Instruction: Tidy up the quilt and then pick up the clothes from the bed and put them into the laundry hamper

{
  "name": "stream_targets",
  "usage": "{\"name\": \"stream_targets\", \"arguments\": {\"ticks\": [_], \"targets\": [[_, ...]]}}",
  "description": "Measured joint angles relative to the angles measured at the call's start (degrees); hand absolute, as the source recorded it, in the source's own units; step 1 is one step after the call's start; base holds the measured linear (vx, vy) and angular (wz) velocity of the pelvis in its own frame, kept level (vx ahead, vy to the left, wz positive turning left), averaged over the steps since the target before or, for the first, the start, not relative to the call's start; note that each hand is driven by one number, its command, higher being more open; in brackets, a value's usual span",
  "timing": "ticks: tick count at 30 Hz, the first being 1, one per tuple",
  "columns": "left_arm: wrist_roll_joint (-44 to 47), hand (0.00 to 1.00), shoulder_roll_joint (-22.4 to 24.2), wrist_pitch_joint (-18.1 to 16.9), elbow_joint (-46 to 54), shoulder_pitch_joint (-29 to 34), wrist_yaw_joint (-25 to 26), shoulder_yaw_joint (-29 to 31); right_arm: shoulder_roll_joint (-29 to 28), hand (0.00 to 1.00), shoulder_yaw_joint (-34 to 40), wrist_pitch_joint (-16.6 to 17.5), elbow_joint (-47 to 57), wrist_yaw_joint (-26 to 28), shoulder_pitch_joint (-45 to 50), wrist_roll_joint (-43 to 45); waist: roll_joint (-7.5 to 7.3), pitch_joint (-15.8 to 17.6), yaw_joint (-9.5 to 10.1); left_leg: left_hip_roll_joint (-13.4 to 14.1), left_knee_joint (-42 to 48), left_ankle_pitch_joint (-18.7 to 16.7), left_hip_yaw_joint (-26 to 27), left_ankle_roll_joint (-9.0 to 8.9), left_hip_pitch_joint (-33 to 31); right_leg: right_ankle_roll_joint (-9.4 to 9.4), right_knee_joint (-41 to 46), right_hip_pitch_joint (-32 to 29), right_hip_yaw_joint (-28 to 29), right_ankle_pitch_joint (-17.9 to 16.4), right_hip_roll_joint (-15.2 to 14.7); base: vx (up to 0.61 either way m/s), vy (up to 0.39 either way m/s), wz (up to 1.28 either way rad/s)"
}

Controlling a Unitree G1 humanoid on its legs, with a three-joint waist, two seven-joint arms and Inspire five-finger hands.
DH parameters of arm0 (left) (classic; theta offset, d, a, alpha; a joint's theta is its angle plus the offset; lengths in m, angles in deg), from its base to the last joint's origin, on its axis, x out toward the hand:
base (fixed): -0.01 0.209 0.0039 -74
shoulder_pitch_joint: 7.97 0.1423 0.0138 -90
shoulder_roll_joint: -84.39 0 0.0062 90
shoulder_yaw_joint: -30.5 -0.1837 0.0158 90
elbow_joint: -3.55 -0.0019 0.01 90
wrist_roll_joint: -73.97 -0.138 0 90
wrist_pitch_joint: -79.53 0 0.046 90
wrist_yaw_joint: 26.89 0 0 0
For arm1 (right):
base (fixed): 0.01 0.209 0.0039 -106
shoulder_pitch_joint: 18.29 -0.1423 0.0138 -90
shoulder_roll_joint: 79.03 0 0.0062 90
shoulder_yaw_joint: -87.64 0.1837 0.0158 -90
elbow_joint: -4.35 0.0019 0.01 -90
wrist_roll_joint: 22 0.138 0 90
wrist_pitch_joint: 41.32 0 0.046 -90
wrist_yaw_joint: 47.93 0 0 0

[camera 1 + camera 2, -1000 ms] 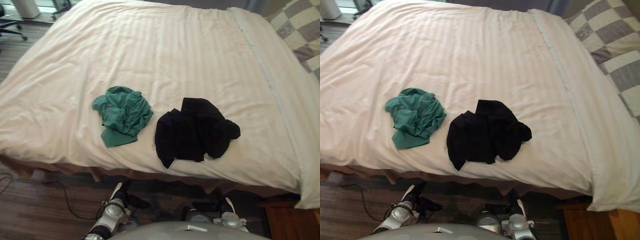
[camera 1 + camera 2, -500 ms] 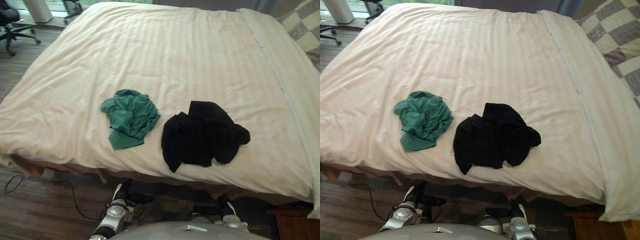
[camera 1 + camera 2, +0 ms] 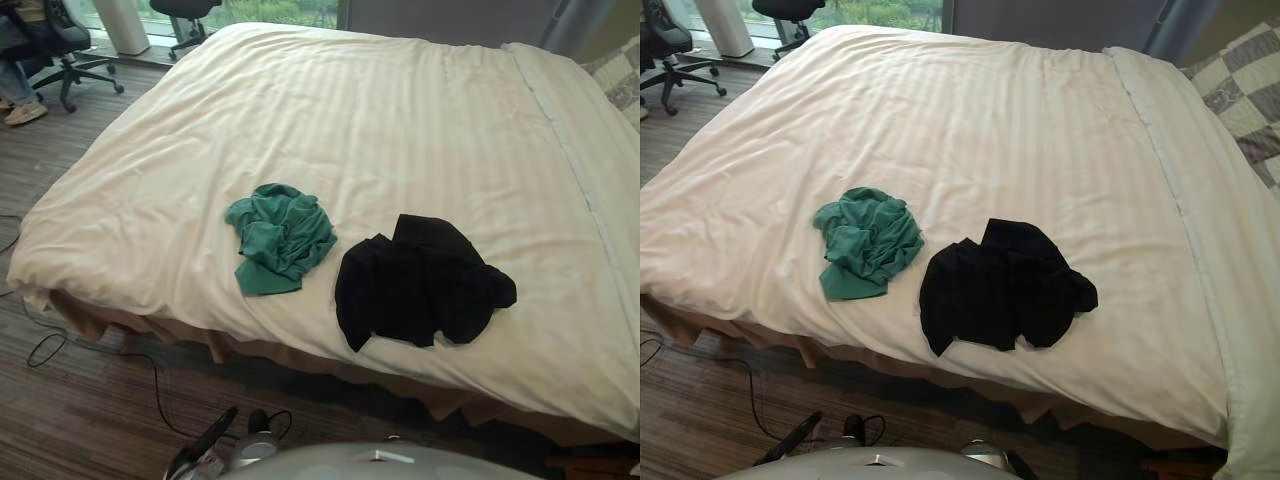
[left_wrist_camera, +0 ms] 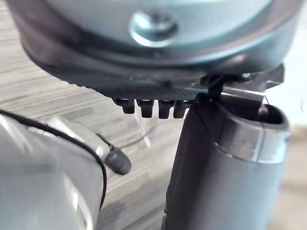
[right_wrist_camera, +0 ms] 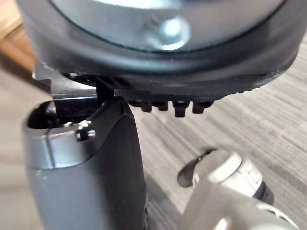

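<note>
A cream striped quilt [image 3: 400, 130] lies spread smooth over the bed. On it, near the bed's front edge, a crumpled green garment [image 3: 281, 238] lies in a heap. Just to its right, not touching, lies a rumpled black garment [image 3: 420, 283].

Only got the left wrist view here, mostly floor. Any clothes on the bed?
Observer: Two, a green garment and a black garment, both crumpled on the quilt near its front edge.
Operator: Touching?
Observer: No, a strip of quilt shows between them; the green garment lies on the robot's left of the black one.
</note>
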Motion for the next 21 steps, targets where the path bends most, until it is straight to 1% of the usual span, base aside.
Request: {"name": "stream_targets", "arguments": {"ticks": [1,2,3,4,5,6,7,8,9,10,11,13,14,15,16,17,18,19,20,21], "targets": [[0.98,1.0,0.22,0.03,0.0,0.79,0.0,3.07,0.08,1.0,2.42,-0.04,0.0,0.0,0.03,0.33,-0.11,-0.1,0.0,0.0,0.0,-0.24,0.16,0.06,0.08,-0.04,0.0,0.04,0.06,-0.02,-0.03,0.01,0.001,-0.04],[2.9,1.0,0.37,0.09,0.05,2.05,0.18,8.39,0.42,1.0,6.81,-0.04,0.04,-0.04,0.01,1.55,-0.44,-0.51,-0.07,0.02,0.0,-0.63,0.49,0.36,0.1,-0.15,0.01,0.01,0.08,-0.09,-0.09,0.0,0.0,0.0],[3.96,1.0,0.32,0.09,0.25,2.28,0.49,12.03,0.83,1.0,9.84,-0.05,0.06,-0.15,-0.12,2.49,-0.72,-0.79,-0.06,0.05,0.0,-0.7,0.65,0.33,0.1,-0.24,0.02,-0.01,0.06,-0.14,-0.1,0.0,0.0,0.0],[6.53,1.0,0.32,0.07,1.91,3.22,0.9,15.88,1.88,1.0,13.82,-0.05,0.21,-0.36,-0.63,2.86,-0.86,-1.32,0.14,0.12,0.0,-1.05,0.92,-0.09,-0.01,-0.5,0.17,-0.08,-0.13,-0.29,-0.12,0.01,-0.009,0.04],[7.53,1.0,0.38,0.05,3.13,3.57,1.03,16.8,2.39,1.0,14.83,-0.05,0.54,-0.54,-0.65,2.95,-0.69,-1.51,0.2,0.23,0.0,-1.06,1.27,-0.09,-0.04,-0.67,0.34,-0.12,-0.27,-0.39,-0.13,0.02,-0.013,0.07],[8.64,1.0,0.78,0.03,5.97,3.93,1.51,17.2,2.94,1.0,15.71,-0.04,1.62,-0.8,-0.7,3.5,-1.0,-2.18,0.46,0.44,0.0,-1.06,1.87,-0.1,-0.03,-1.19,0.8,-0.26,-0.39,-0.74,-0.13,0.01,-0.013,0.08],[10.0,1.0,2.05,0.07,13.42,4.5,2.62,16.64,3.32,1.0,16.13,-0.04,4.29,-1.55,-0.57,4.65,-0.8,-3.12,1.33,0.87,0.0,-1.04,3.28,-0.09,-0.27,-1.7,1.17,-0.65,-0.71,-1.12,-0.12,0.01,-0.015,0.12],[10.12,1.0,3.03,0.06,18.59,4.9,3.53,15.45,3.39,1.0,16.04,-0.04,5.99,-1.99,-0.43,4.71,-1.03,-3.81,1.66,1.03,0.0,-0.95,3.84,-0.03,-0.58,-1.67,1.31,-0.95,-1.04,-1.28,-0.12,0.0,-0.025,0.31],[9.99,1.0,4.22,-0.08,30.14,6.42,4.94,11.22,3.66,1.0,15.75,-0.04,9.89,-2.87,0.32,5.14,-1.41,-4.9,1.88,1.29,0.01,-0.57,4.35,-0.15,-1.52,-1.65,1.47,-1.21,-2.04,-1.45,-0.17,0.01,-0.028,0.4],[8.96,1.0,4.13,-0.15,41.56,6.73,6.09,7.39,4.06,1.0,14.36,-0.01,15.1,-3.75,0.67,5.14,-1.76,-5.55,2.67,1.42,0.03,-0.01,4.47,-0.05,-2.23,-1.1,1.43,-1.14,-2.74,-1.11,-0.17,0.03,-0.026,0.36],[7.96,1.0,4.12,-0.19,47.28,6.65,6.64,6.13,4.37,1.0,13.56,0.03,18.03,-4.37,0.58,5.1,-1.94,-5.67,2.94,1.4,0.03,0.14,4.46,-0.08,-2.38,-0.82,1.45,-1.17,-2.97,-0.86,-0.23,0.03,-0.009,0.23],[-1.17,1.0,2.42,-1.57,66.11,6.15,7.9,1.26,6.62,1.0,11.12,0.35,30.61,-5.53,-0.09,5.06,-2.01,-6.2,2.74,0.71,0.03,0.44,3.98,0.17,-2.96,-0.32,1.9,-1.14,-3.48,-0.51,-1.04,0.0,0.016,0.18],[-3.17,1.0,1.52,-2.07,69.65,5.95,7.97,0.02,7.66,1.0,10.64,0.68,33.08,-5.68,-0.58,5.03,-1.87,-6.26,2.66,0.54,0.02,0.41,3.97,0.22,-2.96,-0.37,1.9,-1.13,-3.45,-0.3,-1.18,-0.02,0.041,0.09],[-7.0,1.0,-0.79,-3.4,75.34,5.17,8.02,-2.12,9.74,1.0,9.86,1.5,37.54,-6.24,-1.89,4.88,-1.47,-6.31,2.63,0.47,0.02,0.34,3.88,0.36,-3.05,-0.8,1.87,-1.25,-3.41,0.21,-1.2,-0.02,0.045,0.04],[-9.69,1.0,-4.71,-5.85,78.58,3.6,7.84,-3.7,12.14,1.0,8.9,2.96,41.41,-7.21,-3.64,4.32,-0.85,-6.31,2.48,0.46,0.01,0.41,3.64,0.49,-3.47,-1.04,1.88,-1.61,-3.38,0.51,-1.12,-0.02,0.028,0.05],[-11.17,1.0,-6.66,-6.9,78.49,2.97,7.83,-3.68,13.14,1.0,8.23,3.53,42.4,-7.65,-4.7,4.02,-0.8,-6.46,2.23,0.47,0.01,0.49,3.46,0.58,-3.7,-1.03,1.88,-1.8,-3.37,0.52,-1.07,-0.03,0.007,0.1],[-14.27,1.0,-10.82,-8.89,76.87,1.3,9.41,-3.61,15.47,1.0,6.44,4.83,43.1,-8.76,-6.51,3.98,-0.34,-6.47,1.48,0.53,0.01,0.73,2.96,0.59,-4.15,-1.03,1.89,-2.1,-3.33,0.52,-0.88,-0.02,-0.015,0.12],[-13.87,1.0,-13.31,-10.24,75.19,0.14,11.13,-3.69,17.22,1.0,5.12,5.83,42.99,-9.64,-7.71,3.87,0.03,-6.34,1.22,0.58,0.02,1.18,2.65,0.98,-4.32,-1.02,1.9,-2.17,-3.22,0.52,-0.75,-0.02,-0.021,0.12],[-13.41,1.0,-14.05,-10.33,74.7,-0.41,11.66,-3.74,17.82,1.0,4.69,6.24,42.85,-9.95,-7.95,3.87,0.25,-6.34,1.26,0.61,0.02,1.29,2.57,0.94,-4.32,-1.02,1.91,-2.31,-3.17,0.52,-0.71,-0.01,-0.024,0.07],[-13.49,1.0,-15.18,-10.5,73.15,-2.19,13.9,-4.49,19.41,1.0,3.28,7.12,42.87,-10.83,-9.04,3.96,1.04,-6.64,1.36,0.66,0.04,1.86,2.31,0.6,-4.88,-1.02,2.05,-2.92,-3.01,0.53,-0.63,0.0,0.0,0.0]]}}
